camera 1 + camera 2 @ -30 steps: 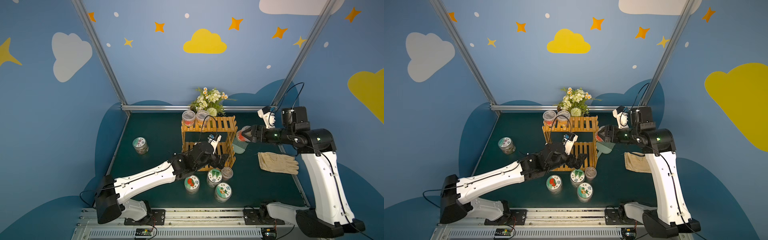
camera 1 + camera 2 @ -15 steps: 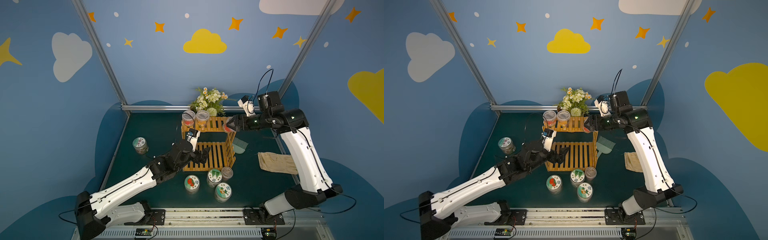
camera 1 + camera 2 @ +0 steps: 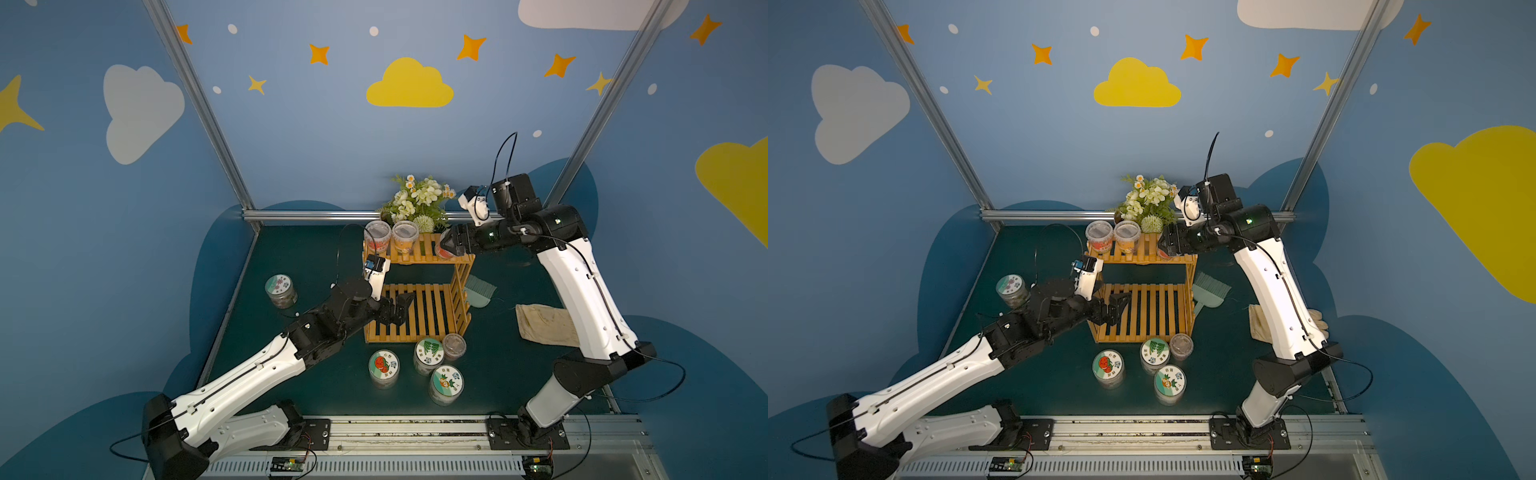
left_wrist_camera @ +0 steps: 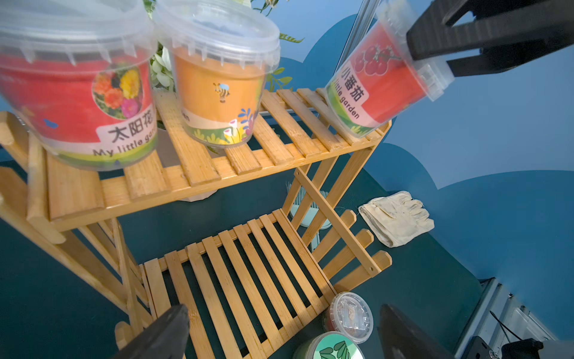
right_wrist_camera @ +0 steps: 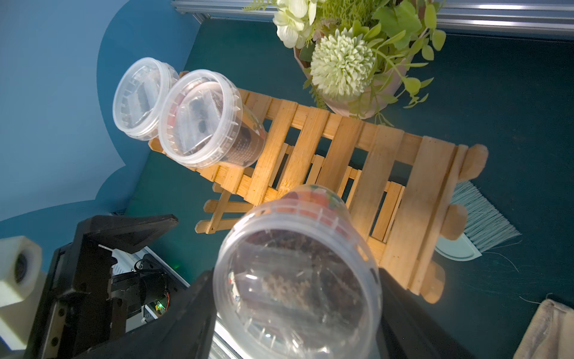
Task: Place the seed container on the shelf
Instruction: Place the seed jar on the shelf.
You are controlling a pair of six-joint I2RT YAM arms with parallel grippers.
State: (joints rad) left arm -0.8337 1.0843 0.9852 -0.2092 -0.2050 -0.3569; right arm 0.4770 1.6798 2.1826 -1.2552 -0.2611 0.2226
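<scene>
Count: eight tubs in all, one shelf (image 4: 289,122) of two slatted tiers, one flower pot (image 3: 417,203), one teal hand brush (image 3: 480,293), one beige glove (image 3: 540,324), two arms. Two tubs stand upright at the left end of the top tier: red flower-label tub (image 4: 77,102) and orange bee-label tub (image 4: 217,90). Four sit on the mat in front of the shelf: tomato-lid tub (image 3: 383,365), green-lid tub (image 3: 429,353), clear-lid tub (image 3: 454,345), carrot-lid tub (image 3: 446,384). One flower-lid tub (image 3: 281,289) stands apart at the left. The eighth is the seed container (image 4: 379,80), clamped at its lid end by the right gripper (image 5: 293,275). It is tilted, with its base corner at the right end of the top tier; contact cannot be told. It is a clear tapered tub with a snap lid and a red label showing cherry tomatoes, Chinese characters, "little garden" and a green band at the base. Dark contents show through the lid. Left gripper (image 3: 401,309) over the lower tier's left end, fingers wide apart, nothing held.
</scene>
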